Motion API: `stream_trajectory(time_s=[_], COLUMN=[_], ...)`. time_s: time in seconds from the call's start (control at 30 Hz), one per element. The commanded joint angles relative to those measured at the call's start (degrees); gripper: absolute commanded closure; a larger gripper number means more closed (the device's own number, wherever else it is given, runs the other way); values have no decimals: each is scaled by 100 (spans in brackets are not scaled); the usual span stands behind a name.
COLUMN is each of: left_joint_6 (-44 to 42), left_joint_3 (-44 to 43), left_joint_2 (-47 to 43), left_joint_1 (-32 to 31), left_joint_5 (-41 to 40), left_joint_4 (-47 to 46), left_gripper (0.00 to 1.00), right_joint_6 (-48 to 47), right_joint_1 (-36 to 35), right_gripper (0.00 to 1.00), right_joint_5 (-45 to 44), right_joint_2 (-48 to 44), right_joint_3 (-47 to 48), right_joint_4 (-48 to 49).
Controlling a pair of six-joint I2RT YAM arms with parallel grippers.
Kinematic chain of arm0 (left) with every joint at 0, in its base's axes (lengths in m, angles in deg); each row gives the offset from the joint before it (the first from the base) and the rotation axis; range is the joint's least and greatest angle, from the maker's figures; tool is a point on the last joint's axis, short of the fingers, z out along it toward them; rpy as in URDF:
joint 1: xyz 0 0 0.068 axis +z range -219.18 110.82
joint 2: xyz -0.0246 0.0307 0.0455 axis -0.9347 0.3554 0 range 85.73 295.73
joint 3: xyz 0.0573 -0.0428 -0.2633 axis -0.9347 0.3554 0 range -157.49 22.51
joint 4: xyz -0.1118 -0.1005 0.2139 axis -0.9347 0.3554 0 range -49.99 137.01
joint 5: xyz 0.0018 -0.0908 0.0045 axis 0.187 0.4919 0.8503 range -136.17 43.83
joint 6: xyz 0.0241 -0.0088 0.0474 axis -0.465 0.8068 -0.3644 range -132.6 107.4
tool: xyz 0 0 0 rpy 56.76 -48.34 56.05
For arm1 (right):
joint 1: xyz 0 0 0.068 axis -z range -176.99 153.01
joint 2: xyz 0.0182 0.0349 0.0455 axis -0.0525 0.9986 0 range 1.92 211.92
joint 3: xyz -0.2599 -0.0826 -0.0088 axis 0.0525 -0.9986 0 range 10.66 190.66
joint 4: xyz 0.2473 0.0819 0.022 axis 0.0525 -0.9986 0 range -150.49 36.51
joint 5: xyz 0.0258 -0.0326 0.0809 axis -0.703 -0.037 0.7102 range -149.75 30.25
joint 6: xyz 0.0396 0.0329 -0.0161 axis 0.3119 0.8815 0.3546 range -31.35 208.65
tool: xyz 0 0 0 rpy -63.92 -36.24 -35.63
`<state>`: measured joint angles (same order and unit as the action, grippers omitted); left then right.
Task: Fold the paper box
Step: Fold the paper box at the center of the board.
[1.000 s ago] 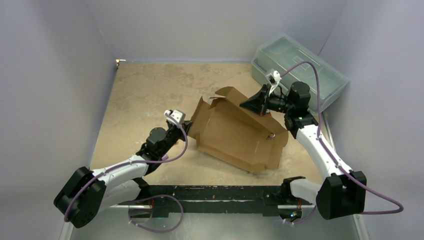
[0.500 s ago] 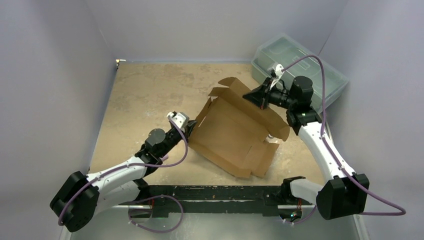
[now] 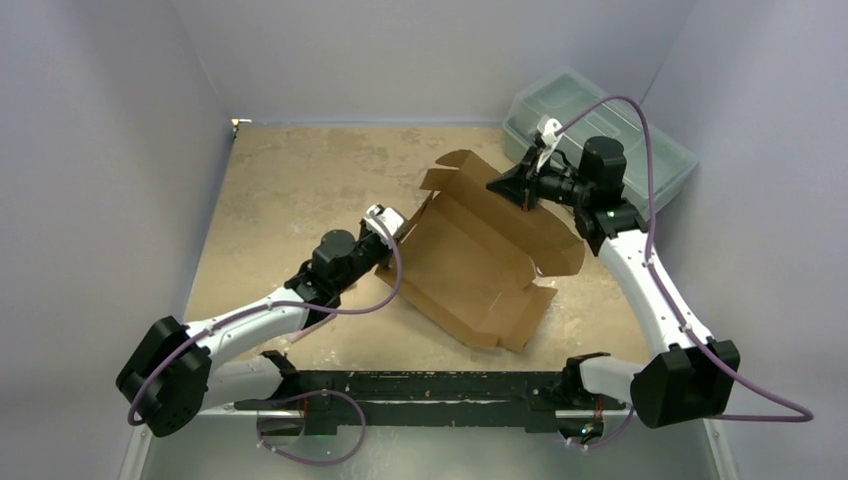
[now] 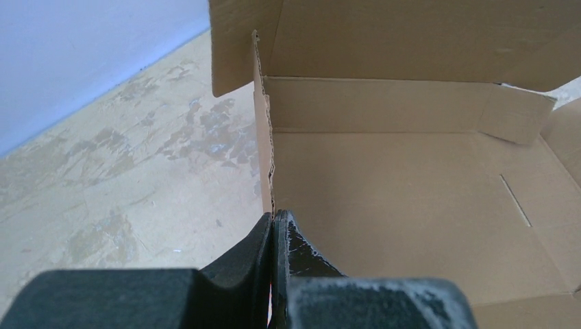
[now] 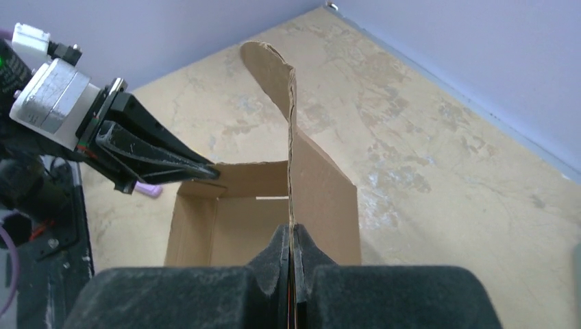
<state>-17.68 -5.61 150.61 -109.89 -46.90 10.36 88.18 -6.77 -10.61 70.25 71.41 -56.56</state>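
The paper box (image 3: 470, 260) is brown corrugated cardboard, partly folded, in the middle of the table with its walls standing up. My left gripper (image 3: 392, 232) is shut on the box's left wall edge; in the left wrist view (image 4: 273, 221) the thin cardboard edge runs up from between the pads, with the box floor (image 4: 397, 205) to the right. My right gripper (image 3: 518, 190) is shut on the far right flap; in the right wrist view (image 5: 290, 236) the flap edge (image 5: 291, 137) rises from the closed pads, and the left gripper's fingers (image 5: 157, 154) show beyond.
A translucent grey-green plastic toolbox (image 3: 610, 120) sits at the back right, close behind my right arm. The black base rail (image 3: 430, 385) runs along the near edge. Purple walls enclose the table on three sides.
The left gripper has moved right and away along the box's left wall. The right gripper has lifted and drawn back with its flap. The box has shifted slightly.
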Motion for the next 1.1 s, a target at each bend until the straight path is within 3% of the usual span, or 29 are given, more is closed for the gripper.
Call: stream_trajectory(time_s=[0.0,0.2,0.4,0.7,1.07], left_joint_6=[-425,-476,-282,-2,-17], left_joint_3=[-609,-694,-616,-384,283], left_joint_2=[277,379,451,703,192], left_joint_1=[-47,-48,-56,-56,-60], left_joint_5=[-114,-238,-439,-538,-345], left_joint_4=[777,951,1008,939,367], left_gripper=[100,100,100,100,100], right_joint_6=[-1508,-2556,-2935,-2957,-3415], right_joint_1=[-129,-560,-971,-1459,-1456], right_gripper=[100,100,100,100,100], right_joint_5=[235,-50,-186,-128,-634], right_joint_2=[285,936,1417,1484,1265], right_joint_3=[1070,2196,2842,2530,2628], right_joint_4=[-1246,-2601,-3232,-3187,-3476])
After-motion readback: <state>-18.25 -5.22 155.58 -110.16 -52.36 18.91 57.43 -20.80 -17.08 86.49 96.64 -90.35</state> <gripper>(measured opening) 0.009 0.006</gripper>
